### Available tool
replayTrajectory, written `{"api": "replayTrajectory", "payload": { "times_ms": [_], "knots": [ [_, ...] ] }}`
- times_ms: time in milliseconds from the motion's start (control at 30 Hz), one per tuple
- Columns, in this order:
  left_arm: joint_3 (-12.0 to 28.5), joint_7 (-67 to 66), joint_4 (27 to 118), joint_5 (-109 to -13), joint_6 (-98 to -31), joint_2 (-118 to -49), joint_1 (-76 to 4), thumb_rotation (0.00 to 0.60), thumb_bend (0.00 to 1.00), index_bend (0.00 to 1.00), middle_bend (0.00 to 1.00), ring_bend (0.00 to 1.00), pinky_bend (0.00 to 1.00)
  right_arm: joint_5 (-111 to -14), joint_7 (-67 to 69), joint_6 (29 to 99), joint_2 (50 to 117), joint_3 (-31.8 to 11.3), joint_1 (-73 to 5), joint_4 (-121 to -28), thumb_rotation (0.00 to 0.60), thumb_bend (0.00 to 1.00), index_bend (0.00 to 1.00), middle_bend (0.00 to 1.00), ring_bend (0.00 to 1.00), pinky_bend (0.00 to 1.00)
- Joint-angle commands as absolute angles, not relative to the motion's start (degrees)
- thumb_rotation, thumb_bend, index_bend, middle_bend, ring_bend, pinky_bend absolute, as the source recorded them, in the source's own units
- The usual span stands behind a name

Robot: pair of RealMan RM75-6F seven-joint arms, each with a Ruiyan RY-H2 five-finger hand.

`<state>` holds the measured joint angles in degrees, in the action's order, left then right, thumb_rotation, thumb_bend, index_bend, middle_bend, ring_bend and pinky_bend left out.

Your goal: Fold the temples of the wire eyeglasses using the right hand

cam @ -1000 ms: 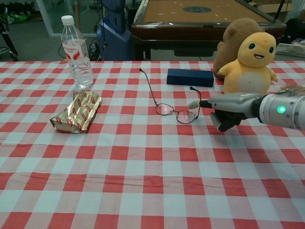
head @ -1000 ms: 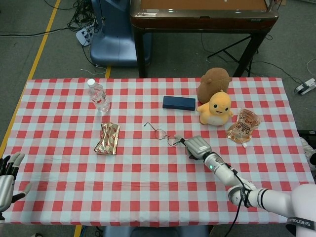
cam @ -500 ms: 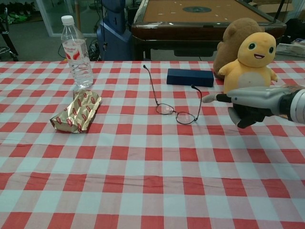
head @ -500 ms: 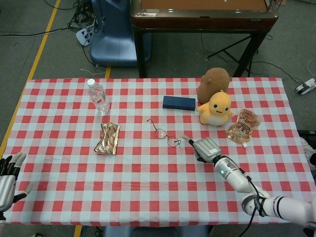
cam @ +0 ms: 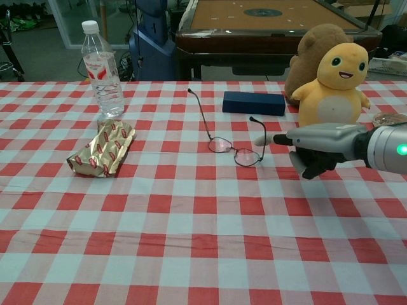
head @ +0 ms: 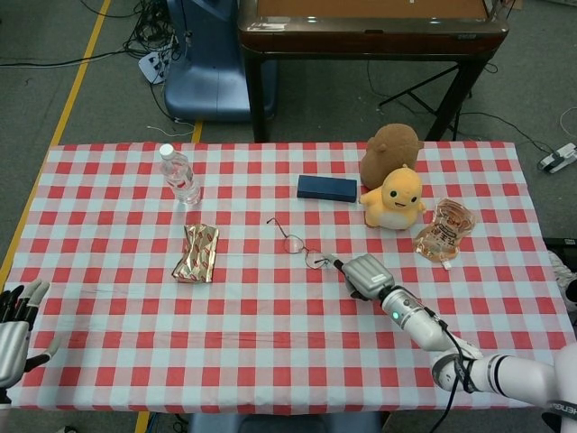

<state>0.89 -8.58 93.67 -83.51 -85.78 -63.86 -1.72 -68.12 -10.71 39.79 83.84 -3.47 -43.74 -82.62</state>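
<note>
The right hand (cam: 318, 146) lies low over the red-and-white checked tablecloth (cam: 191, 254) with one finger (cam: 270, 138) stretched out straight and the others curled under the palm; it holds nothing. Just off that extended fingertip sit the wire eyeglasses (cam: 229, 143), lenses down on the cloth and both temples unfolded, the nearer temple rising beside the fingertip, though whether the two touch cannot be told. The far temple reaches away from the fingers toward a clear plastic water bottle (cam: 102, 70). Beyond the fingertip lies a dark blue glasses case (cam: 254, 103); behind the knuckles stand a yellow plush toy (cam: 334, 82) and a brown plush toy (cam: 311, 47) touching it. Well past the eyeglasses, on the side away from the fingers, rests a gold foil snack packet (cam: 103, 147). The left hand (head: 13, 329) hovers at the table's near corner, fingers spread apart and empty.
</note>
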Motion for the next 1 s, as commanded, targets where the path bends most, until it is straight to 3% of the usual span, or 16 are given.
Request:
{"api": "replayTrajectory", "payload": {
  "times_ms": [33, 733, 1000],
  "knots": [
    [0.9, -8.4, 93.6, -83.5, -86.0, -63.7, -1.5, 0.6, 0.29, 0.0, 0.0, 0.01, 0.0, -69.4, -10.1, 39.6, 84.2, -3.0, -43.9, -83.6, 0.6, 0.91, 0.0, 1.0, 1.0, 1.0],
    [0.8, -6.8, 92.5, -83.7, -86.3, -63.9, -1.0, 0.6, 0.29, 0.0, 0.0, 0.01, 0.0, -76.6, -10.4, 42.5, 85.0, 0.4, -43.3, -91.6, 0.6, 0.91, 0.0, 1.0, 1.0, 1.0],
    [0.8, -6.6, 92.3, -83.8, -86.2, -64.0, -1.0, 0.6, 0.29, 0.0, 0.0, 0.01, 0.0, -79.6, -8.3, 48.5, 81.8, 1.3, -40.0, -93.8, 0.6, 0.91, 0.0, 1.0, 1.0, 1.0]
  ]
}}
